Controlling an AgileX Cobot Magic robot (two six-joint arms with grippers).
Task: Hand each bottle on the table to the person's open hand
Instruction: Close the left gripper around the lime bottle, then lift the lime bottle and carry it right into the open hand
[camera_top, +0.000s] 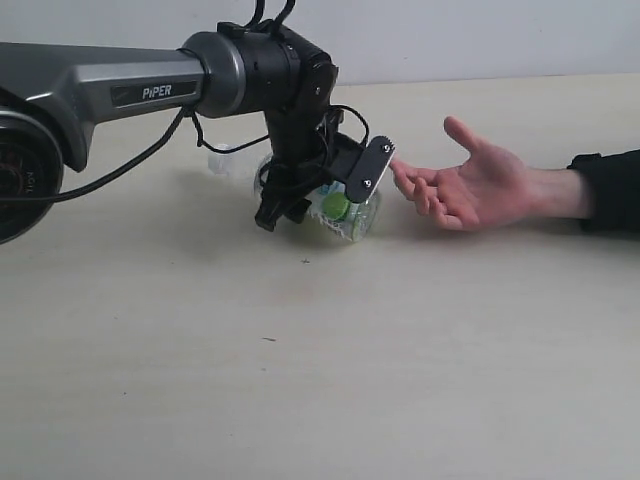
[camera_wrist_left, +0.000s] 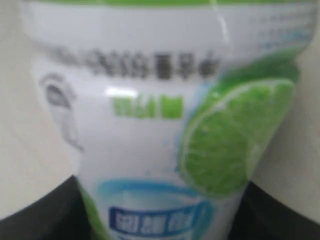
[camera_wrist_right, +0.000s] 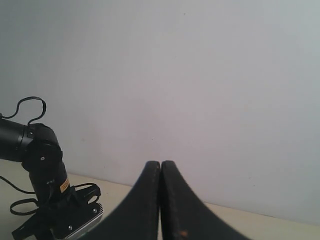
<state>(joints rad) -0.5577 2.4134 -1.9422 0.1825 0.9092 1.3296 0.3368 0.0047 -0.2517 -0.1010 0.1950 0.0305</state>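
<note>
Exterior view: shows the left tool (camera_top: 322, 196) closed around the green-labelled bottle (camera_top: 352, 215), gripping it from both sides, low down near the middle of the surface (camera_top: 300, 380). Cannot tell whether resting on the surface or just off it; casts a shadow directly beneath. Reaches in from the left on a grey arm (camera_top: 100, 95) marked PIPER, wrist bent downward, black cables (camera_top: 130, 165) looped around the joint. Holds the green-labelled bottle just beside the fingertips of the person's open hand (camera_top: 475, 190), close but seemingly apart. Shows that hand palm up on the right, fingers spread toward the bottle, thumb raised, wrist leading into a black sleeve (camera_top: 605, 190) at the right edge. Reveals a clear piece of a bottle behind the arm, mostly hidden, no label readable on it.

Left wrist view: fills almost entirely with the green-labelled bottle (camera_wrist_left: 160, 125), blurred by closeness, with a white label, a lime slice, and green and blue lettering too soft to read. Catches dark fingers (camera_wrist_left: 35, 220) hugging it on both sides.

Right wrist view: shows the right tool (camera_wrist_right: 160, 200) with its two black fingers pressed together, gripping nothing, pointed toward a plain pale wall (camera_wrist_right: 200, 75).
</note>
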